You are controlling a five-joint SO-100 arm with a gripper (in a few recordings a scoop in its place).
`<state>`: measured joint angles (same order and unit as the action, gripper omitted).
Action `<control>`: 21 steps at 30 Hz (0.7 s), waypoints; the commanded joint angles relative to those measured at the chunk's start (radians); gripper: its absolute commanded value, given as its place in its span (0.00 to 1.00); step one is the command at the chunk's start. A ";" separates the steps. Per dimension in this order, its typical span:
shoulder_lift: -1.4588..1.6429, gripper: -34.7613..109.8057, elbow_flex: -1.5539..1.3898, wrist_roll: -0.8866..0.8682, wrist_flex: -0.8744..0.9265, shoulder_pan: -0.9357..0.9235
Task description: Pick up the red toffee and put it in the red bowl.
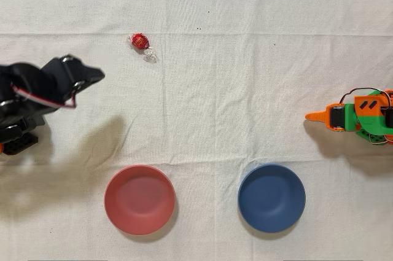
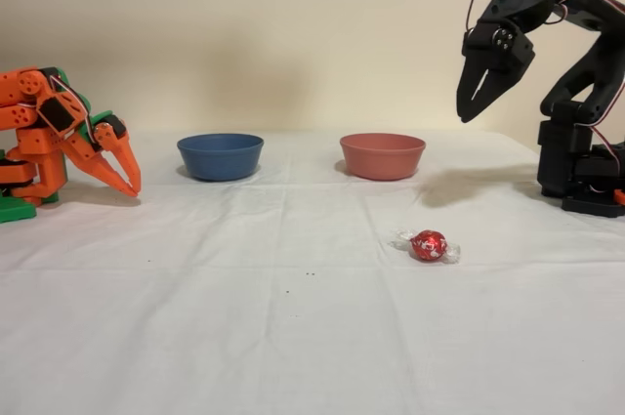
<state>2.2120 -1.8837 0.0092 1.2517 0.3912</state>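
No part of the task is complete; pick-up and placement both remain. The red toffee (image 1: pixel 140 41) lies on the white cloth (image 1: pixel 245 89), in the overhead view toward the cloth's top edge and left of centre, well apart from both bowls. The gripper (image 2: pixel 476 101) of the black arm hangs raised above the cloth, clear of the toffee; jaws shut, pinching nothing. The red bowl (image 1: pixel 139 199) sits near the bottom edge, with nothing in it; the blue bowl (image 1: pixel 271 197) beside it likewise holds nothing. The orange arm (image 1: pixel 356 115) stands idle.
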 commanded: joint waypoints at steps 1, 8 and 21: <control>-0.071 0.24 0.081 -0.048 -0.057 0.057; -0.244 0.24 0.192 -0.080 -0.081 0.123; -0.485 0.24 0.311 0.044 -0.161 0.221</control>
<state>1.7349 -1.6475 0.0414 1.1060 0.5890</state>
